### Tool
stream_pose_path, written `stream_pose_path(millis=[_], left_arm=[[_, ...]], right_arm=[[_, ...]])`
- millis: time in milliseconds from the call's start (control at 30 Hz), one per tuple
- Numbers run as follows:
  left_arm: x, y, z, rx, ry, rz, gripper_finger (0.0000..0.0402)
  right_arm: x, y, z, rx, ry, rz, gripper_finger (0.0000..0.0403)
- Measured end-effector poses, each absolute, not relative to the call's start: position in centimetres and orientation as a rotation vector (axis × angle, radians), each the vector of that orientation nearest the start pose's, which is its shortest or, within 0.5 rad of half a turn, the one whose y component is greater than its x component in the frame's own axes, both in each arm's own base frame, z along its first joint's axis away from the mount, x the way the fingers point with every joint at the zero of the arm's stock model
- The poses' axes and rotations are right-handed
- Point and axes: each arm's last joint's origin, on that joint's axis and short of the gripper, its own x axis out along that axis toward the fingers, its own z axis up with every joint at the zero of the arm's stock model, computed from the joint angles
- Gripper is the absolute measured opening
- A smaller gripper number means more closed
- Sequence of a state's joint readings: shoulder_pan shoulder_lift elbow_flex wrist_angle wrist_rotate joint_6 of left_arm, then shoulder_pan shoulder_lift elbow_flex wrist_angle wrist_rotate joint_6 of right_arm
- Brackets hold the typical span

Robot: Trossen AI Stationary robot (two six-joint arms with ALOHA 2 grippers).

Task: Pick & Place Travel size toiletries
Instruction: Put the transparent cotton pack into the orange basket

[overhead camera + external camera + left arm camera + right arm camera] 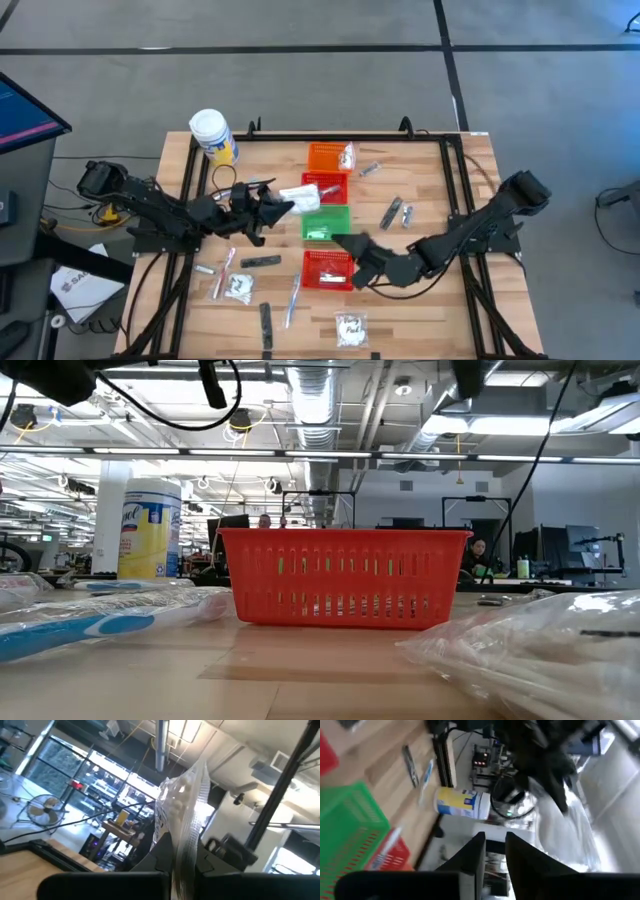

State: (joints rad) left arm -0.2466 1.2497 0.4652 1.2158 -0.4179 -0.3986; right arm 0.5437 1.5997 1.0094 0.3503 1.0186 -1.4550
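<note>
High view: my left pincer (283, 205), left of centre, was shut on a clear sachet (299, 195) held above the red basket (327, 187) and green basket (326, 222). My right pincer (345, 244) hovered at centre by the lower red basket (327, 268), fingers narrowly apart, nothing visibly gripped. Other toiletries (238, 288) lay scattered lower left.

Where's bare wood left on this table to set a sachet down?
Free: the strip right of the silvery tubes toward the table edge, and the far-left corner between the white jar and the orange basket. Crowded: the near-left, with toothbrushes and sachets, and the basket column.
</note>
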Motion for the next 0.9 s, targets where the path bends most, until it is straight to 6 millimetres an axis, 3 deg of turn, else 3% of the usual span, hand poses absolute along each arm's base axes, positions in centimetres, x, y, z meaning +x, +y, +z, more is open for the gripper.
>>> stream_pose_path(millis=[133, 333, 600, 733, 900], left_arm=[[23.5, -4.7, 26.1, -0.553, -0.439, 0.080, 0.0003], [23.8, -4.6, 25.8, -0.579, -0.435, 0.074, 0.0004], [23.8, -4.5, 25.8, -0.577, -0.438, 0.079, 0.0004], [23.8, -4.5, 25.8, -0.575, -0.435, 0.059, 0.0003], [23.8, -4.6, 25.9, -0.590, -0.439, 0.030, 0.0003]], right_arm=[[32.5, 16.5, 25.7, -1.597, 0.468, -0.432, 0.0051], [34.4, 17.2, 25.3, -1.683, 0.451, -0.486, 0.0006], [36.4, 15.9, 24.8, -1.712, 0.478, -0.496, 0.0018], [37.2, 15.4, 25.4, -1.777, 0.490, -0.453, 0.0019], [37.8, 16.1, 27.6, -1.675, 0.463, -0.436, 0.0015]])
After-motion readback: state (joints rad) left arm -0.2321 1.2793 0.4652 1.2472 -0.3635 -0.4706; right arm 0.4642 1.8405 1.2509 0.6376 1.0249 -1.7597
